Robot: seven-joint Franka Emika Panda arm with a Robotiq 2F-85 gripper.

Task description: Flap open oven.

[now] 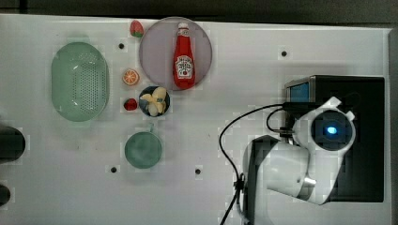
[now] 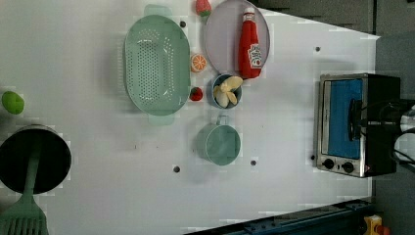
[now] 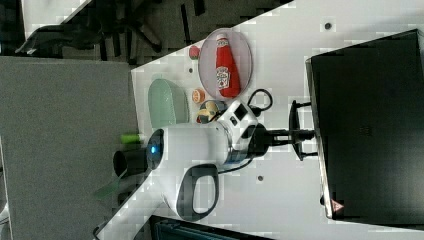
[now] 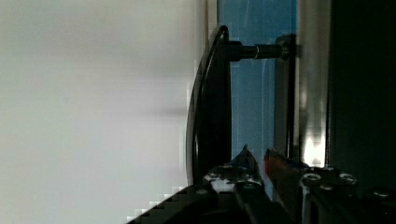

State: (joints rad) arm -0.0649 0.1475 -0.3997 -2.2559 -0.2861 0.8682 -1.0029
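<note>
The oven (image 2: pixel 355 125) is sitting at the edge of the white counter (image 1: pixel 234 70), at the top view's right and the left view's right, with its blue glass door facing the open counter and standing shut against the silver frame. The white arm (image 1: pixel 300 168) is reaching in from the top view's lower edge, bending over the oven's black top, with the lit blue ring on its wrist showing from above. In the right view the arm is lying nearly level, stretching from the view's left toward the oven, and the gripper (image 3: pixel 300 134) is pointing straight at the door's black bar handle (image 3: pixel 296 131). In the wrist view the handle (image 4: pixel 210 107) is standing just off the glass on its metal post, and the gripper (image 4: pixel 260 163) is sitting in the gap between the bar and the door, its fingertips (image 4: pixel 243 158) close beside the bar. The jaws are standing narrow, only a small slit between them, and whether they are pinching the bar or just hooking behind it cannot be told. Well apart from the oven, toward the top view's left, a ketchup bottle (image 1: pixel 183 56) is lying on a grey plate (image 1: pixel 152 51), near a green colander (image 1: pixel 80 80) and a green cup (image 1: pixel 143 150).
</note>
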